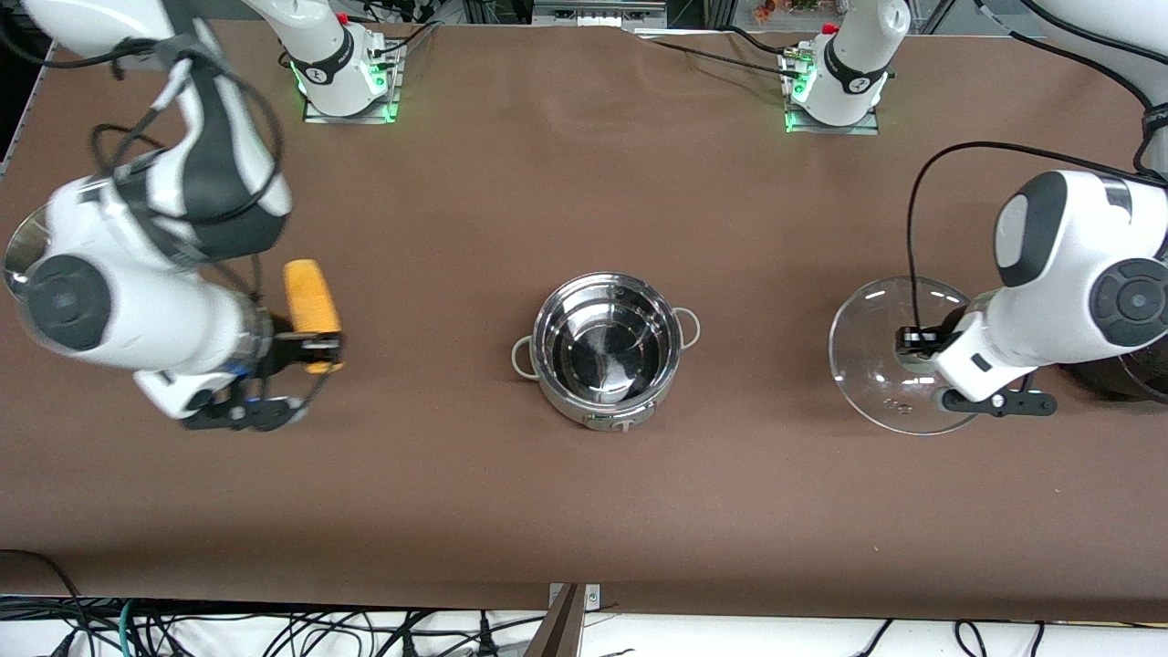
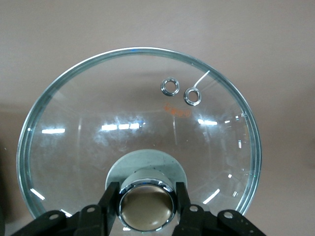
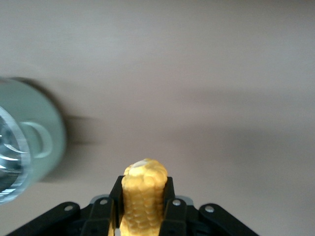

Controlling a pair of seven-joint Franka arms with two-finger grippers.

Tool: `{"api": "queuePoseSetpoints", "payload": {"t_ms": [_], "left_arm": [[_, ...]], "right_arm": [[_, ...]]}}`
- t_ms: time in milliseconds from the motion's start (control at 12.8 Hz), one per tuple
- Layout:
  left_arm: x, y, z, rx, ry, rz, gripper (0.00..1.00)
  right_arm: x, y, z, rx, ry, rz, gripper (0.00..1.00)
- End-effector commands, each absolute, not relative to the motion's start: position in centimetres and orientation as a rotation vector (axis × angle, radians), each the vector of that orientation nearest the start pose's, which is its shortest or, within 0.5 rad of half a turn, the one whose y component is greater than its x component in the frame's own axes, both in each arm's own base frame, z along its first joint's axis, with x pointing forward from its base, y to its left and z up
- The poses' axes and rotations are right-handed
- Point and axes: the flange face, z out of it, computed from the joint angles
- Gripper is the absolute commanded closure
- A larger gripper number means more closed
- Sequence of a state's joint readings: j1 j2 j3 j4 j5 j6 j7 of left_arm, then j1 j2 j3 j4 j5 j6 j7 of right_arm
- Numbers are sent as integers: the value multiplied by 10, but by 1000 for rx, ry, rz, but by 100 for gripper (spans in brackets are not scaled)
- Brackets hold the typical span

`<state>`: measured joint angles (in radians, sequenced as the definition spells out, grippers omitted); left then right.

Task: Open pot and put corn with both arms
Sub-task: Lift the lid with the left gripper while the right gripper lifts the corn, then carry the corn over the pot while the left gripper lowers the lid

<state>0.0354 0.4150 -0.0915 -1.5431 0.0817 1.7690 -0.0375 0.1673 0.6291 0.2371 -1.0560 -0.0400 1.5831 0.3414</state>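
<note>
The steel pot (image 1: 550,315) stands open and empty at the table's middle; it also shows in the right wrist view (image 3: 29,142). My right gripper (image 1: 315,351) is shut on the yellow corn (image 1: 310,297), over the table toward the right arm's end, apart from the pot. In the right wrist view the corn (image 3: 142,184) sticks out between the jaws of the right gripper (image 3: 143,191). My left gripper (image 1: 917,342) is shut on the shiny knob (image 2: 146,206) of the clear glass lid (image 1: 871,365), over the table toward the left arm's end. The lid (image 2: 138,113) fills the left wrist view.
A black round cooker (image 1: 1127,374) sits partly hidden under the left arm at the table's end. A shiny steel rim (image 1: 20,246) shows past the right arm at the table's other end. Bare brown cloth surrounds the pot.
</note>
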Motion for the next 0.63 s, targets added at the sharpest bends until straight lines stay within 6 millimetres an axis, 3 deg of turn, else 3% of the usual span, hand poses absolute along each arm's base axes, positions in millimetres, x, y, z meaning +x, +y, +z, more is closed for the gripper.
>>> {"api": "queuePoseSetpoints", "payload": {"t_ms": [0,235,392,548], "left_arm": [[631,4,376,-3080,145,237,100],[621,19,324,-3107,147,165,100],[621,18,290,-3117,172,126,100],[621,18,268,-3125,178,109,100]], "right_arm": [[659,312,489,-3060,83,59,91],[639,390,471,-3004,119,-32,91],[628,433,451,-2961,167,-71,91],[624,462,424,-2924,188,-108,91]]}}
